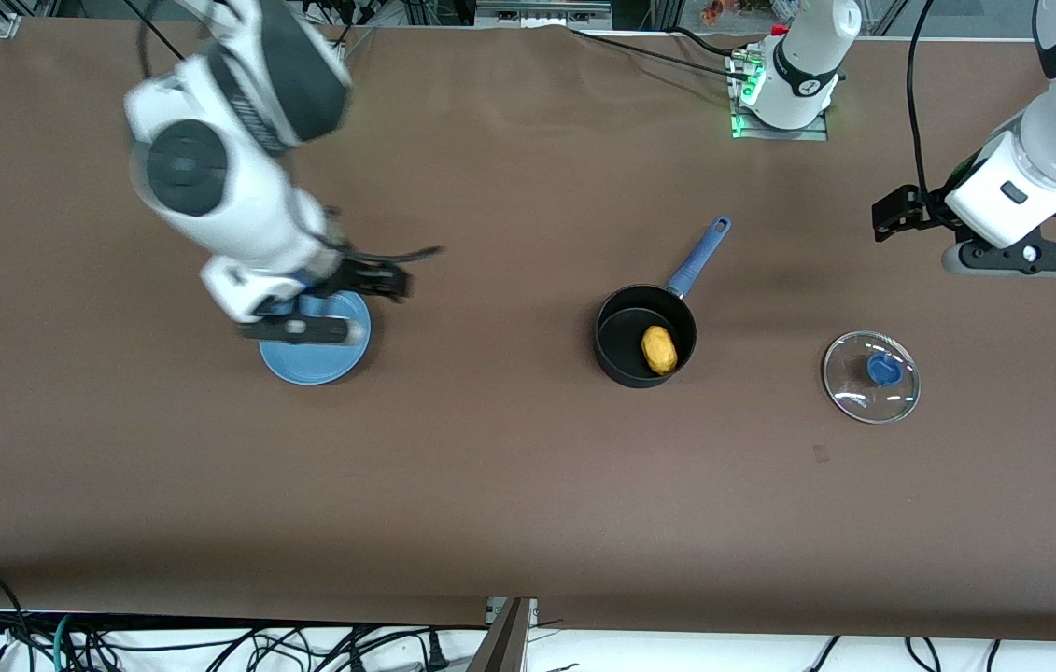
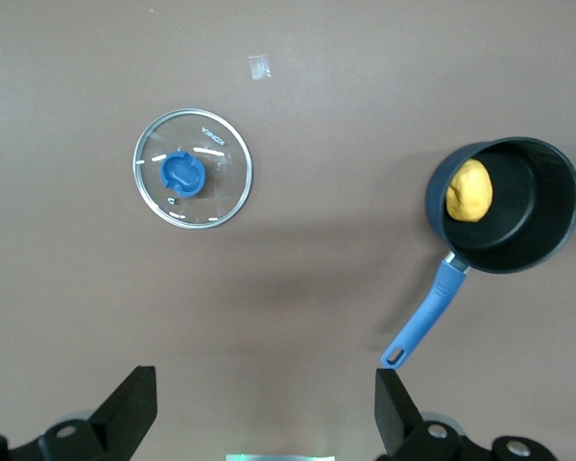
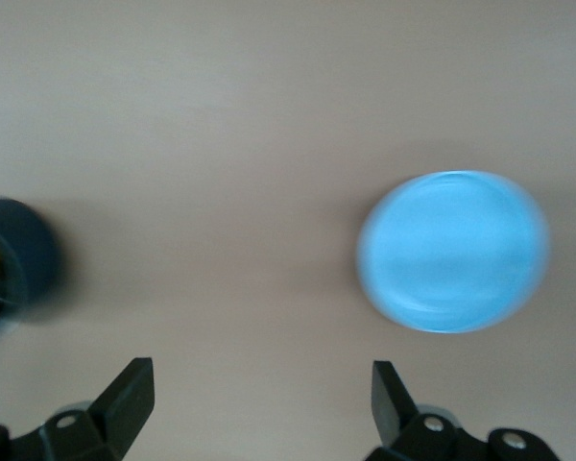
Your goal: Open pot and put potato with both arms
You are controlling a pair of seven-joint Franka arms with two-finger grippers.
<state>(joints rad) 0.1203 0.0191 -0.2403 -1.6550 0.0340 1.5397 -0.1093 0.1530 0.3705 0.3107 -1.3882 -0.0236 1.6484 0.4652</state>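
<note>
The smooth yellow-orange potato (image 1: 659,349) lay inside the lidless round black saucepan (image 1: 626,359) mid-table. My right gripper (image 1: 296,327) hung open over the flat light-blue plate (image 1: 327,359); my left gripper (image 1: 1024,259), open, waited over the left arm's end of the table.

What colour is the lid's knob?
Blue; the knob shows best in the left wrist view.

You are getting even, bright overhead light; motion blur is smearing the right arm (image 1: 229,159) and the plate (image 3: 451,252), while the lid (image 2: 193,169) is glinting faintly.
</note>
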